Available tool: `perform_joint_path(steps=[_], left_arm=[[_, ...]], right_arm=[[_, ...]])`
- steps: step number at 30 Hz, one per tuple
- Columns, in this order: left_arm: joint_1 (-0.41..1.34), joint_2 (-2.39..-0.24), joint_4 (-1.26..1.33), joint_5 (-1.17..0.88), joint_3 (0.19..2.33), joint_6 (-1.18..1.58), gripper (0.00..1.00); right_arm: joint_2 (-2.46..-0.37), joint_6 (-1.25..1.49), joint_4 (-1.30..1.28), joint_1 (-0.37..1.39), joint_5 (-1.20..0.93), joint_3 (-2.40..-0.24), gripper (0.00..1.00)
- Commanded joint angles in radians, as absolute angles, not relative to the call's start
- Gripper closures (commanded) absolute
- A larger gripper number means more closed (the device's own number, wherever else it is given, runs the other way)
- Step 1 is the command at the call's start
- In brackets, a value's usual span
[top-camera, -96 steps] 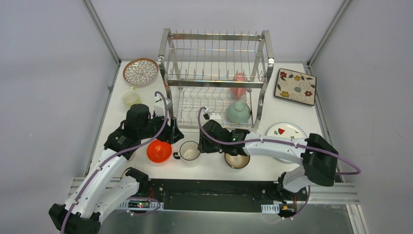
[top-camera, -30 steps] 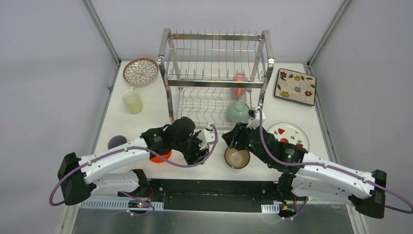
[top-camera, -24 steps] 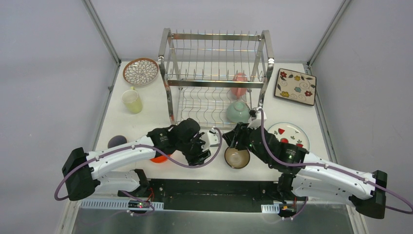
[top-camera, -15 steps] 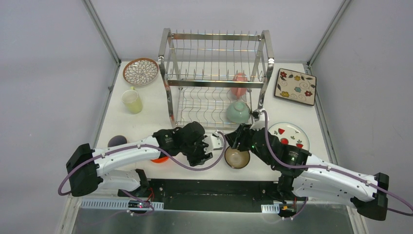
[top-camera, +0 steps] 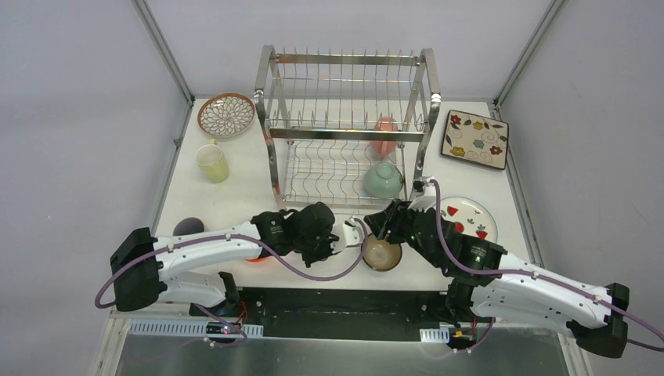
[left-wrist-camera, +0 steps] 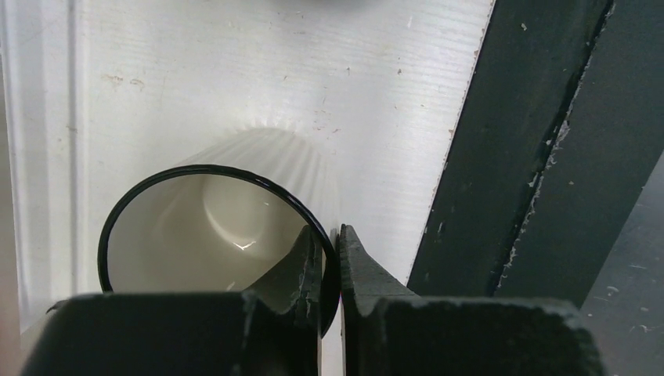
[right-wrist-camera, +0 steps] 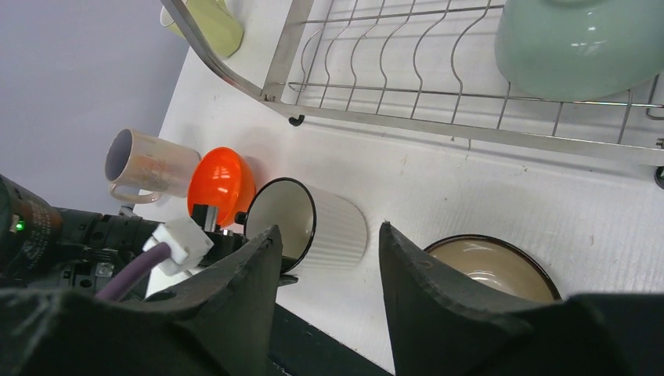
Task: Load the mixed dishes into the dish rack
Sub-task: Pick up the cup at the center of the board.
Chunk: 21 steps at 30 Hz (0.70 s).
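Low in the left wrist frame, the left gripper (left-wrist-camera: 330, 252) pinched the mug (left-wrist-camera: 196, 235) by its rim (right gripper (right-wrist-camera: 327, 235) half-open, empty); it might swing loose.

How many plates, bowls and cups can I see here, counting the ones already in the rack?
Plates: 3 (petal plate, floral plate, strawberry plate)
Bowls: 3 (mint bowl, brown bowl, orange bowl)
Cups and mugs: 4 (yellow cup, pink cup, white mug, pastel mug)
Total: 10
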<state>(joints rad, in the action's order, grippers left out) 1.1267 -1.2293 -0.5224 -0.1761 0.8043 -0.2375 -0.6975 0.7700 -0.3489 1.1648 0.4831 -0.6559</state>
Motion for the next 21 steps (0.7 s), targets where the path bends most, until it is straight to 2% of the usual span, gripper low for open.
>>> perform_joint_path(steps=[1,14,21], left_arm=[[1.137,-1.129,-0.475,-0.134,0.834,-0.172,1.00],[1.078,-0.880,-0.294,-0.107,0.812,0.117,1.00],[1.062,-0.746,-0.221,0.033,0.794,0.314,1.00]], right_arm=[[-0.689,0.768,-0.308,1.163,0.490,-0.657,0.48],[-0.664,0.661,-0.107,1.164,0.325,-0.588,0.37],[-0.593,0.607,0.060,1.164,0.205,-0.519,0.32]])
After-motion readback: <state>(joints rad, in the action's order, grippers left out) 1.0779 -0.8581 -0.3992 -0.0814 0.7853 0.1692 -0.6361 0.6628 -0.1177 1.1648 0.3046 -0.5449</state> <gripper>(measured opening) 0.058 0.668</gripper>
